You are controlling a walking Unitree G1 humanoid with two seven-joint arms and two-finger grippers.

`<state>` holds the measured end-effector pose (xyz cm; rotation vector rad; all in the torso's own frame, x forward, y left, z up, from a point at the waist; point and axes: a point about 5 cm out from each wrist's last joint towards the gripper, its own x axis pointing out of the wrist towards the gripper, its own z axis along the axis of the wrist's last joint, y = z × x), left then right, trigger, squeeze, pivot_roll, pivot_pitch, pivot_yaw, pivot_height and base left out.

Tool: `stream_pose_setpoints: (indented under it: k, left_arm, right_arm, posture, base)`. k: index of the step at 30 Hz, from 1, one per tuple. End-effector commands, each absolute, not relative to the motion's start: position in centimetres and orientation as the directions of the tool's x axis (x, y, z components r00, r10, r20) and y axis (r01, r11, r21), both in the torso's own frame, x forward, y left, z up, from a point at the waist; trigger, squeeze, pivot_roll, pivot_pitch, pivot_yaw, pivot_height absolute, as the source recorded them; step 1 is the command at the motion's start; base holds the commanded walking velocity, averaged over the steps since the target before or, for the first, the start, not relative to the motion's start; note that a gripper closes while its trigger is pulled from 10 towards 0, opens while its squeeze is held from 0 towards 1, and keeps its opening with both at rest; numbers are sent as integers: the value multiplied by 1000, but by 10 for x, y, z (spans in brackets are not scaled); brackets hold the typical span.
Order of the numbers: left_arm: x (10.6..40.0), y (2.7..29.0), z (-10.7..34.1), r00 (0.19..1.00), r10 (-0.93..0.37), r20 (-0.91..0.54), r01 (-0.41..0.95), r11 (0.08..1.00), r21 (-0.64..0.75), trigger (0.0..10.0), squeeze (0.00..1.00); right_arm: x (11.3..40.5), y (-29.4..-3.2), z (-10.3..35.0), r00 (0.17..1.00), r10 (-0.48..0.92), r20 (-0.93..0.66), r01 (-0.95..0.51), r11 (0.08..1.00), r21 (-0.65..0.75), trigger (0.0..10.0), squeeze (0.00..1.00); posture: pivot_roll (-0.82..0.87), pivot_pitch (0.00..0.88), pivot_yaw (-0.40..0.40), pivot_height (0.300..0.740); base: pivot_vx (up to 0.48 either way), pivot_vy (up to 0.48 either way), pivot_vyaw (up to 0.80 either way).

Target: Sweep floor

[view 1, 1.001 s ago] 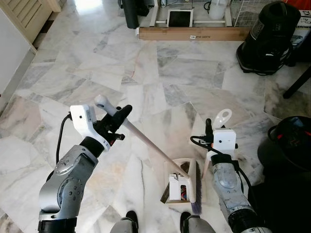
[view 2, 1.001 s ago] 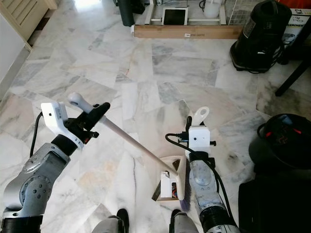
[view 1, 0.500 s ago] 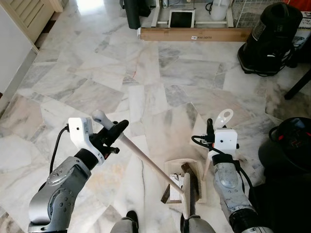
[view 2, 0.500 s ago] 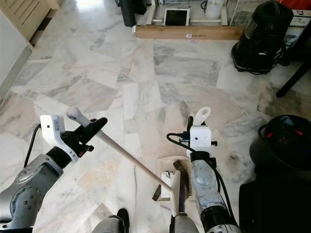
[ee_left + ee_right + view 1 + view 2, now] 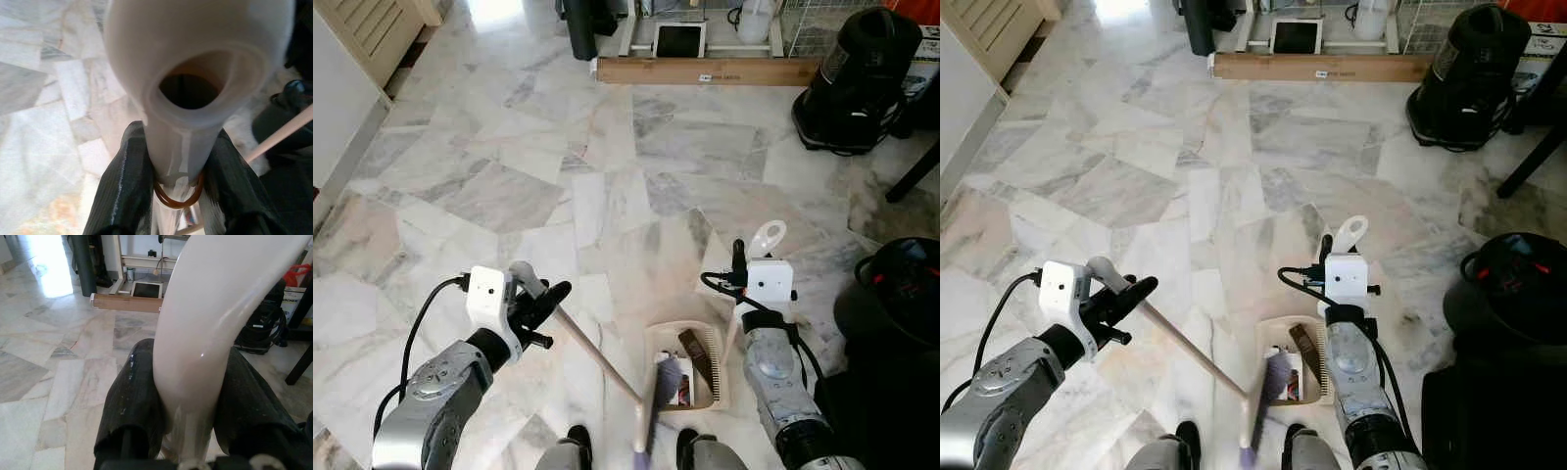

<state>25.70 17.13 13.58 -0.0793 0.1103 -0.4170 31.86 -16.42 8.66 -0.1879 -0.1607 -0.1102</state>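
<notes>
The long pale wooden-handled broom (image 5: pixel 592 357) runs on a slant from its rounded white plastic grip end, clamped between the left gripper's (image 5: pixel 540 299) two black fingers (image 5: pixel 122 181), down and away from those fingers to its purple-bristled head (image 5: pixel 651 416), which sits at the near lip of the beige plastic dustpan (image 5: pixel 661 343) close by the robot's feet. The left wrist view shows the fingers closed tight on either side of the grip end, an orange rubber band wound round the shaft just beyond them. The dustpan's upright white looped handle (image 5: pixel 766 238) is pinched between the right gripper's (image 5: pixel 1332 257) black fingers (image 5: pixel 132 401), closed firmly on it, with the pan lying below and ahead of those fingertips and holding a dark brown object and a small white-and-red box. The broom's long axis thus points from the left fingers toward the pan below the right ones, so the left arm would drive any stroke while the right one steadies the pan; a short pull of the head across the lip looks like the step in hand. Around lies grey-veined marble floor (image 5: pixel 636 147), with a black vacuum cleaner (image 5: pixel 857 78) well away from both grippers.
</notes>
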Motion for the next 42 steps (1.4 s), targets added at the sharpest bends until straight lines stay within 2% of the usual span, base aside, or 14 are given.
stream_pose_setpoints:
  k: [1, 9, 18, 26, 32, 42]
  left_arm:
    - [255, 187, 126, 932, -325, -158, 326, 945, -19, 10000, 0]
    - [259, 191, 122, 957, -245, -153, 272, 943, 191, 10000, 0]
    - [264, 190, 121, 970, -213, -116, 237, 935, 264, 10000, 0]
    - [272, 189, 128, 988, -153, -23, 154, 949, 274, 10000, 0]
    - [282, 181, 129, 988, -152, 16, 143, 956, 257, 10000, 0]
    - [291, 165, 131, 982, -168, 83, 147, 966, 214, 10000, 0]
  right_arm:
    - [309, -167, 62, 991, -126, 46, 133, 976, -173, 10000, 0]
    - [310, -171, 65, 988, -142, 60, 151, 973, -176, 10000, 0]
    - [317, -174, 77, 984, -149, 101, 164, 972, -168, 10000, 0]
    - [323, -184, 98, 965, -193, 180, 220, 965, -145, 10000, 0]
    - [333, -188, 125, 938, -218, 268, 254, 961, -107, 10000, 0]
    - [337, -185, 142, 925, -228, 304, 254, 966, -48, 10000, 0]
  posture:
    - [125, 286, 89, 740]
    - [124, 285, 89, 740]
    - [114, 282, 88, 740]
    - [102, 260, 84, 740]
    - [82, 232, 79, 740]
    - [69, 177, 66, 740]
  base:
    - [0, 0, 0]
    - [0, 0, 0]
    - [0, 0, 0]
    - [0, 0, 0]
    - [0, 0, 0]
    - [0, 0, 0]
